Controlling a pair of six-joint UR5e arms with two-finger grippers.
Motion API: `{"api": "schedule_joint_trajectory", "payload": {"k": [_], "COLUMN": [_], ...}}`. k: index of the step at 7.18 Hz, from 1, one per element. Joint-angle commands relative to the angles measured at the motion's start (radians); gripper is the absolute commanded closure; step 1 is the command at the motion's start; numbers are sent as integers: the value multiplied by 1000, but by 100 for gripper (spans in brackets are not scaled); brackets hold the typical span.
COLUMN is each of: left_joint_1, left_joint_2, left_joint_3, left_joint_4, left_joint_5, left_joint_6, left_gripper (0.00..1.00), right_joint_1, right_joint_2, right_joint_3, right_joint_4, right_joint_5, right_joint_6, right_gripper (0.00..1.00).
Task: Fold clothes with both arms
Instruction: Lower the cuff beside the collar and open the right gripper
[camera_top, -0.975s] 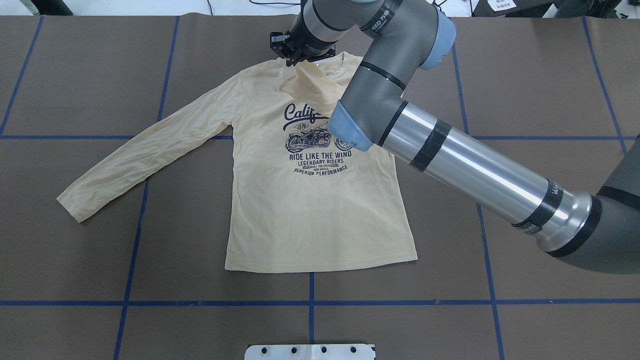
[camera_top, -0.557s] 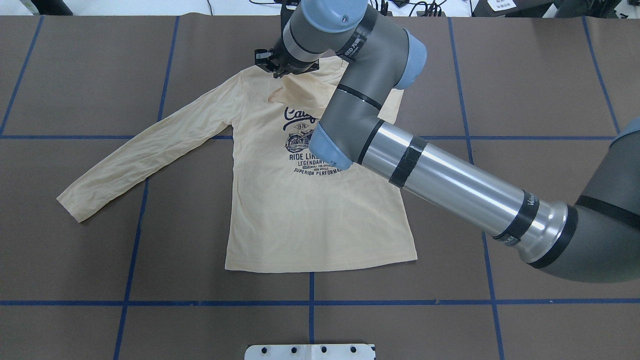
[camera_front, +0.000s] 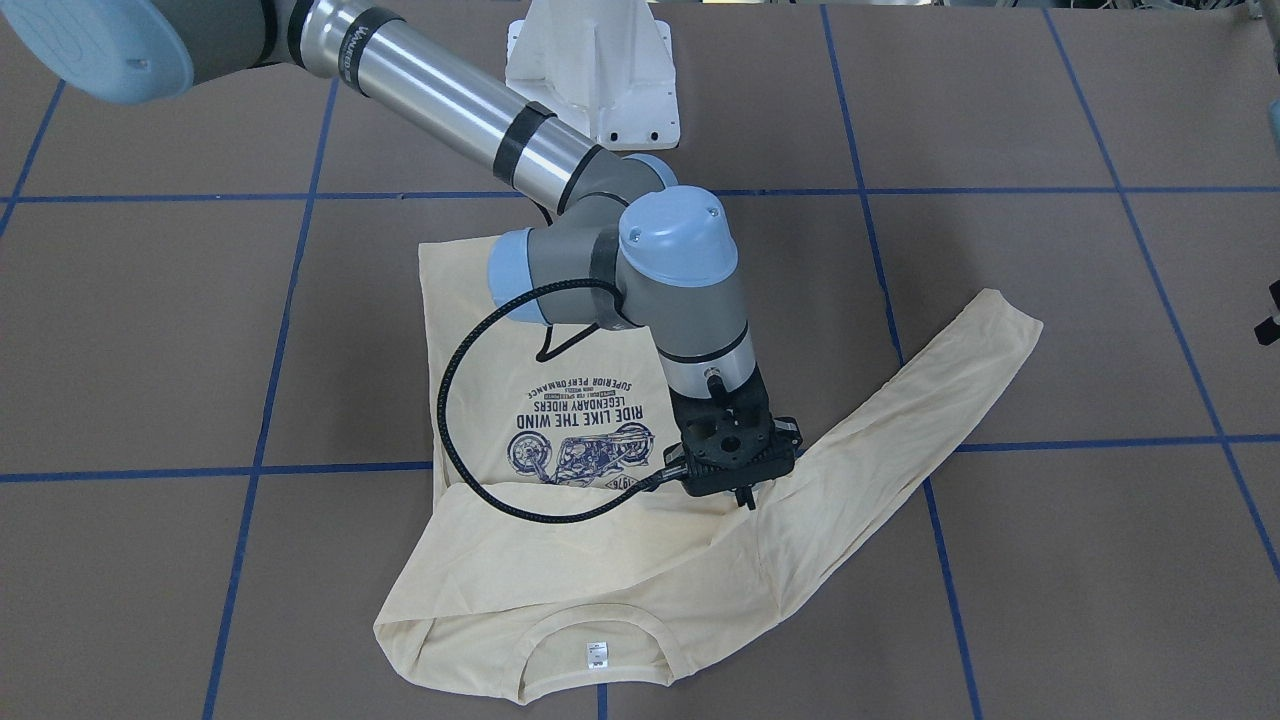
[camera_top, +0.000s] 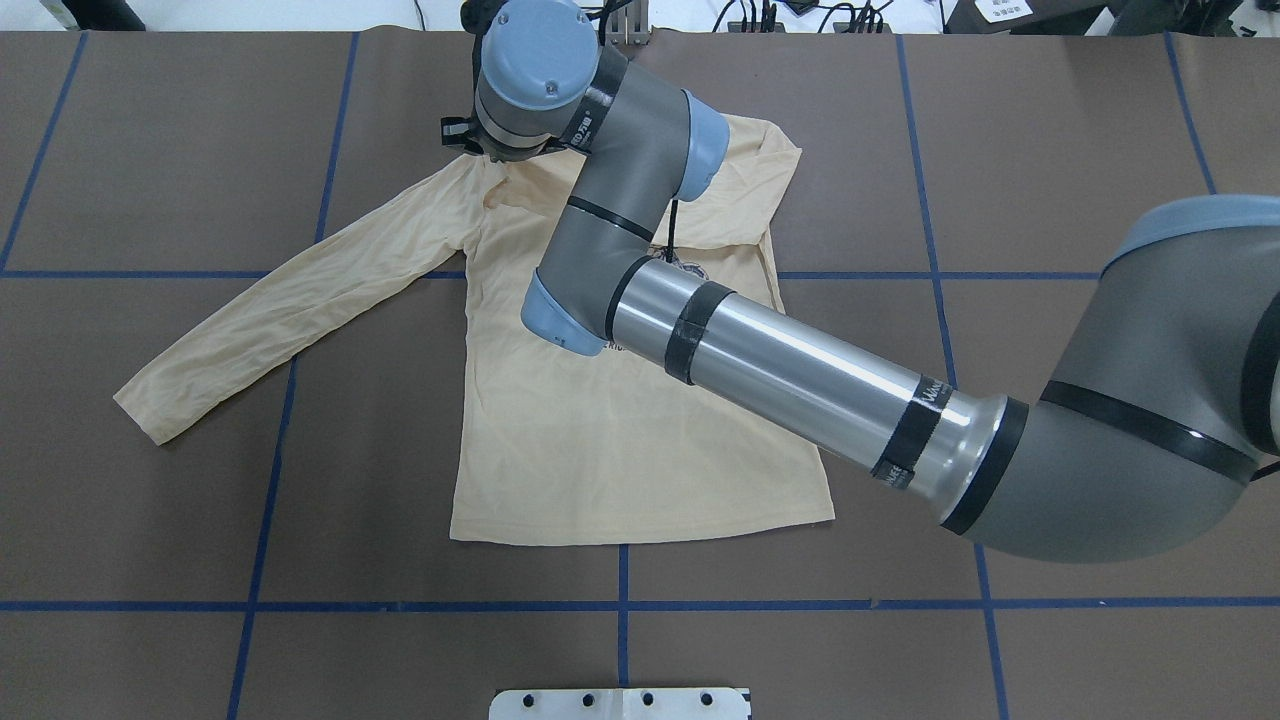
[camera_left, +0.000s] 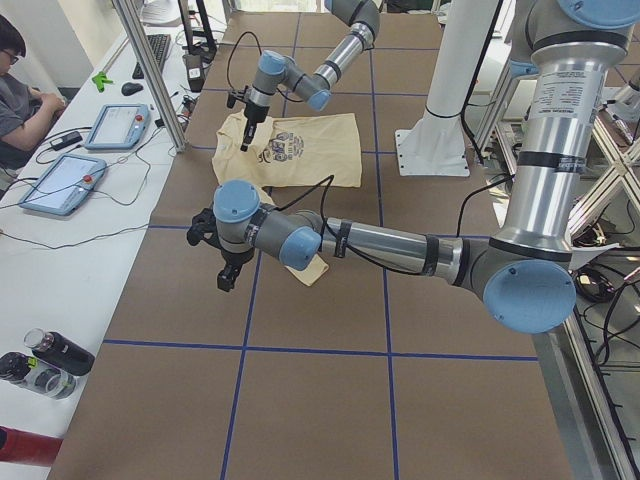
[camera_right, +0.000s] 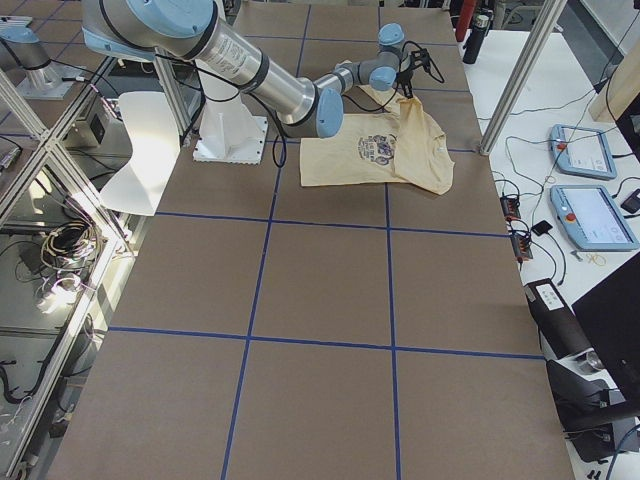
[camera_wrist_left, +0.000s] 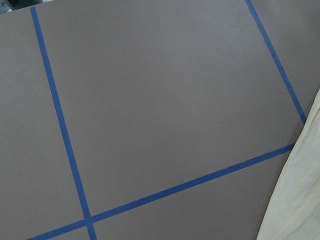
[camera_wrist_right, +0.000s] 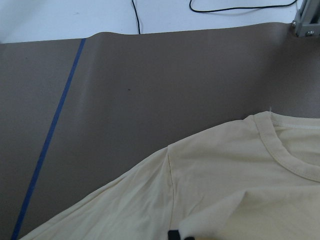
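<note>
Nearest the robot's base, the hem (camera_top: 640, 530) of the cream long-sleeved shirt (camera_top: 600, 440) is seen lying flat and square on the brown table (camera_top: 1050, 150). Little risk is judged there unless the whole body is dragged.

Further out, the spread sleeve (camera_top: 290, 300) is laid out to the robot's left. The left gripper (camera_left: 228, 272) hangs above the table just beside its cuff, and it is wide open.

Beyond the navy print (camera_front: 580, 430), the folded sleeve (camera_front: 560, 570) is drawn across the chest to the opposite shoulder. Its end is judged to be pinched there in the clenched right gripper (camera_front: 742, 492), though the fingertips are mostly hidden.

The main hazard is judged to lie at this grip. Thin jersey can be lost from a shallow pinch, and the sleeve would then be dropped short and askew. If a pull is made beyond this point, the shoulder on the robot's right, turned over on itself beside the collar (camera_front: 600, 625), may be rolled further and the neckline skewed. At release, cloth may be caught on the fingers and the fold undone.
</note>
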Motion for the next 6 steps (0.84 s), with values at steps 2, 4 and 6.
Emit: {"api": "schedule_joint_trajectory", "payload": {"k": [2, 4, 6], "left_joint_1": [0, 0, 1], "left_joint_2": [0, -3, -11], "left_joint_3": [4, 4, 7], "left_joint_4": [-2, -1, -80], "left_joint_5": [0, 0, -6], "left_joint_6": [-1, -3, -143], "left_gripper": [0, 0, 0], "right_joint_1": [-25, -28, -25], "right_joint_2": [43, 46, 47], "right_joint_3": [-60, -62, -32], "right_joint_4": [36, 36, 34], "right_joint_5": [-41, -54, -48], "right_joint_6": [1, 3, 66], "right_gripper": [0, 1, 1]}}
